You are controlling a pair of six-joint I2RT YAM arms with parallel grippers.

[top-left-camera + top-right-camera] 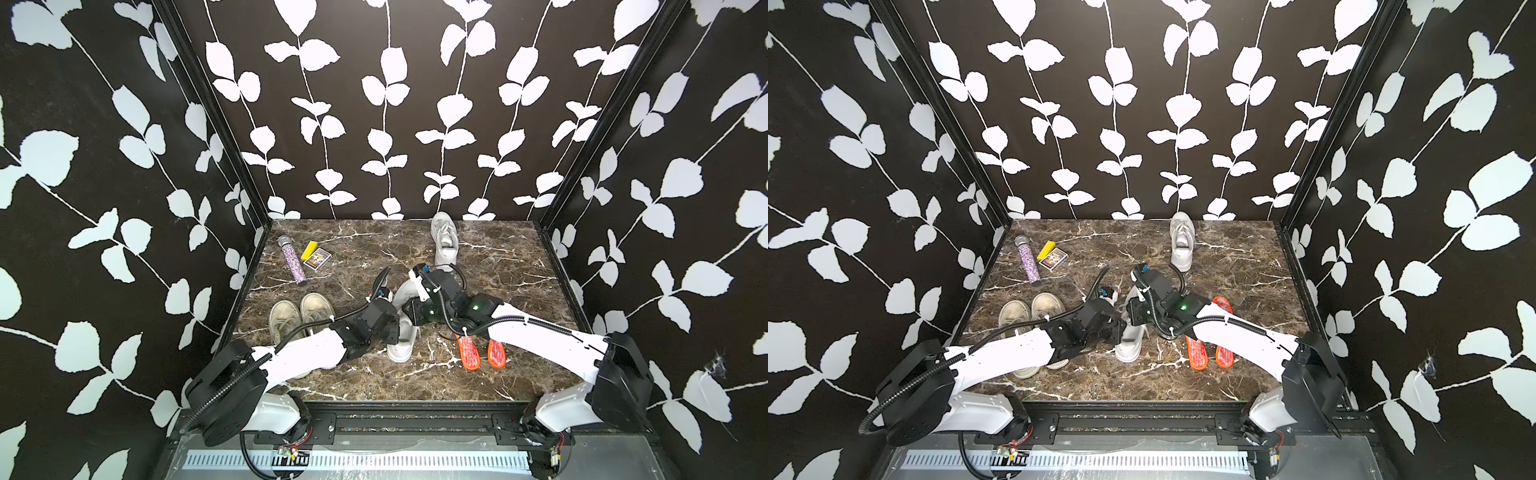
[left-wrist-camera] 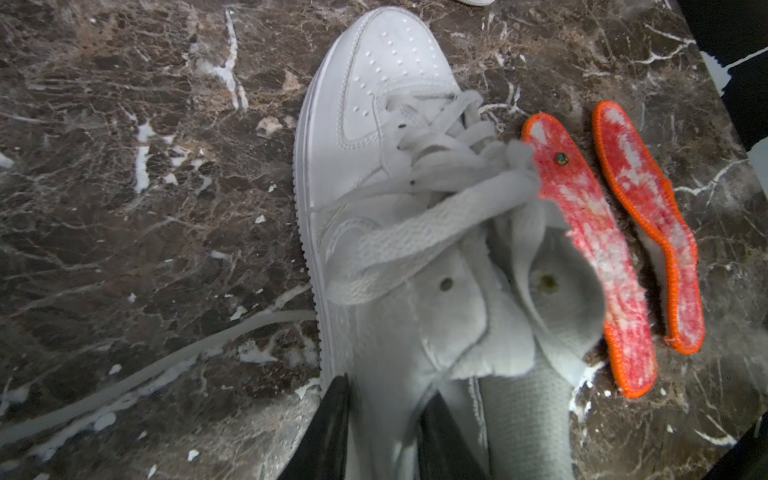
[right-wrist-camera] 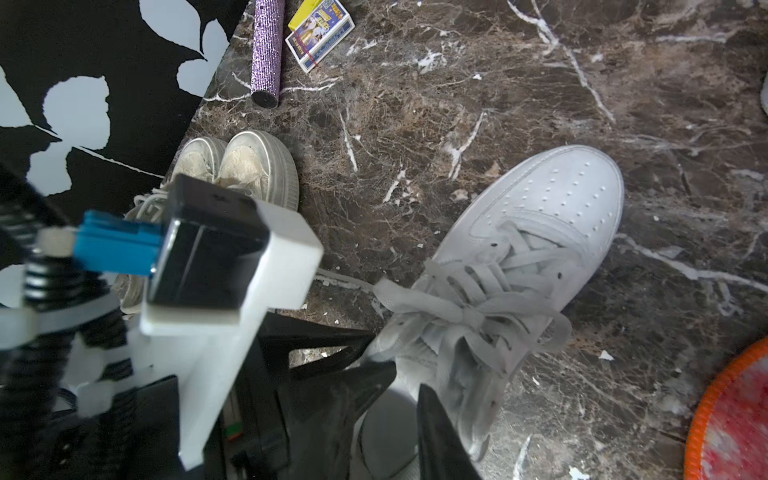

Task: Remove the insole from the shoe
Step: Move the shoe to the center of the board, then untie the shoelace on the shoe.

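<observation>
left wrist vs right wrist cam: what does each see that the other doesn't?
Left wrist only: both orange insoles along their length, lying on the table beside the shoe, and the grey lining at the shoe's mouth.

Right wrist only: the tan shoes, the purple glitter tube, the card box and the left arm's wrist camera. Of the insoles it shows only one orange edge.

Both: the white sneaker with loose laces on the marble table.
</observation>
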